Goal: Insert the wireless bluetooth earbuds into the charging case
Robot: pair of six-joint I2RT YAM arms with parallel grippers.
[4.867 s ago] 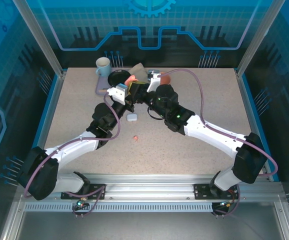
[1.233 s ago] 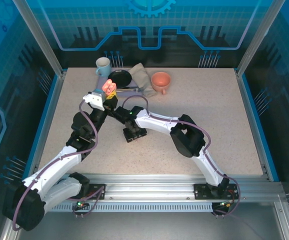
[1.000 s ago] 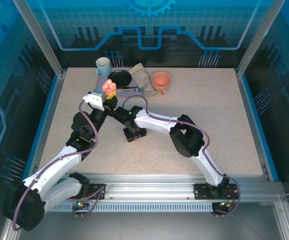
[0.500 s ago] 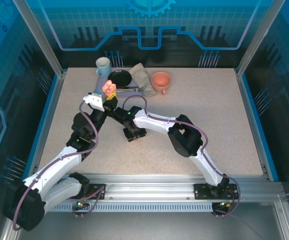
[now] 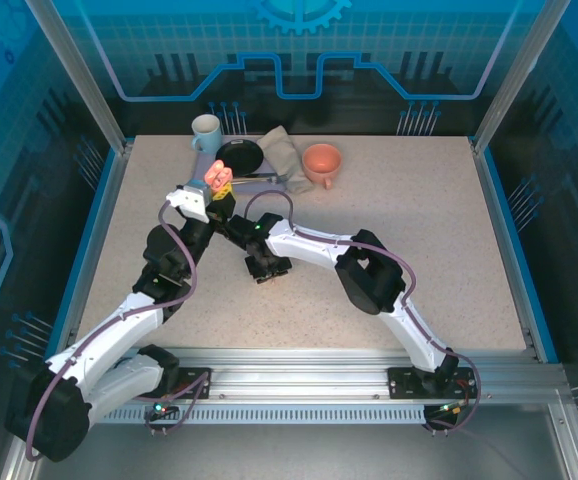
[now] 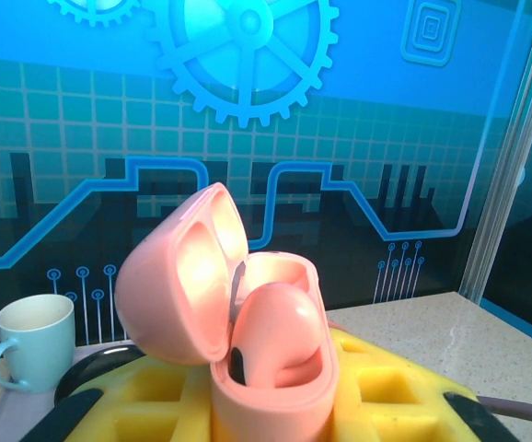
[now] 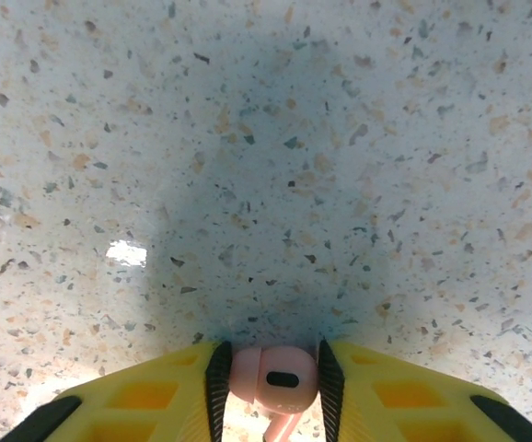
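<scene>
My left gripper (image 5: 218,182) is raised at the back left, shut on the open salmon-pink charging case (image 6: 268,391). Its lid (image 6: 176,276) is tipped to the left, and one pink earbud (image 6: 280,327) sits inside. My right gripper (image 5: 266,268) points straight down at mid-table, just above the surface. In the right wrist view its fingers (image 7: 218,382) are partly open around a second pink earbud (image 7: 273,378), stem pointing down. The white earbuds are out of view.
At the back of the table stand a pale mug (image 5: 206,130), a black dish (image 5: 241,157), a grey cloth (image 5: 281,152) and a salmon cup (image 5: 321,160). The right arm's forearm (image 5: 314,245) stretches across the table's middle.
Since 4.9 s ago the arms separated: the left drew back left with the case, the right dropped to the table where a pink earbud lay. In the last second the right gripper shifted only slightly.
</scene>
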